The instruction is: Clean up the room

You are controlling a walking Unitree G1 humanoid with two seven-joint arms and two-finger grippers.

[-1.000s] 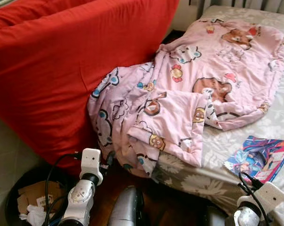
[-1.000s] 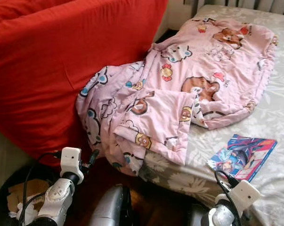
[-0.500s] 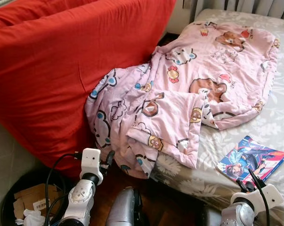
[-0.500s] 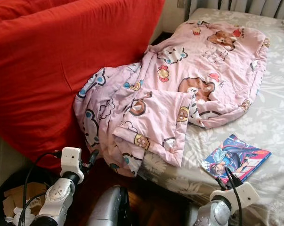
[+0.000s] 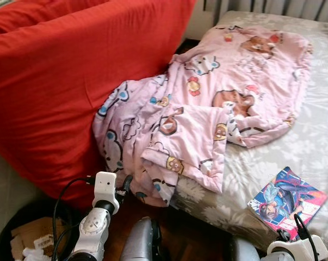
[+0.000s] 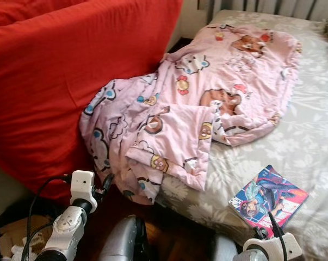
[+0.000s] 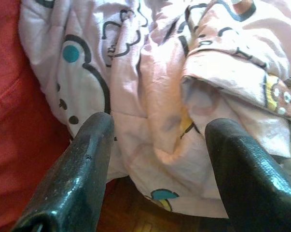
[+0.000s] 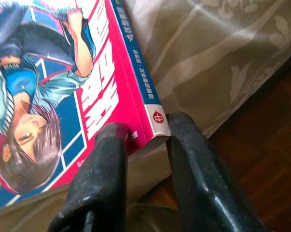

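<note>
Two black fingers of the right gripper [image 8: 144, 145] sit at the near corner of the comic book [image 8: 63, 96], one on the cover, one at the spine edge; narrow gap between them, and whether they've actually clamped it I can't tell. Book lies flat on the grey floral bed [image 5: 316, 136], close to the mattress edge, well apart from the pink cartoon blanket [image 5: 207, 114].

Left gripper [image 7: 155, 159] is parted wide, nothing in it, pointing at the blanket fold that hangs off the bed over the wood floor [image 7: 135, 222], red cushion [image 5: 60, 81] just beside.

Step in hand, by my read: picking up the book. To do it well: get a finger under the corner w/o pushing the book away, close square across the spine, lift level so pages don't fan.

Hard to see: right arm is cut off at the frame bottom in the head views, so approx. finger contact comes from the wrist cam only. Bin [image 5: 22, 239] w/ cardboard scraps at lower left is part cropped.
</note>
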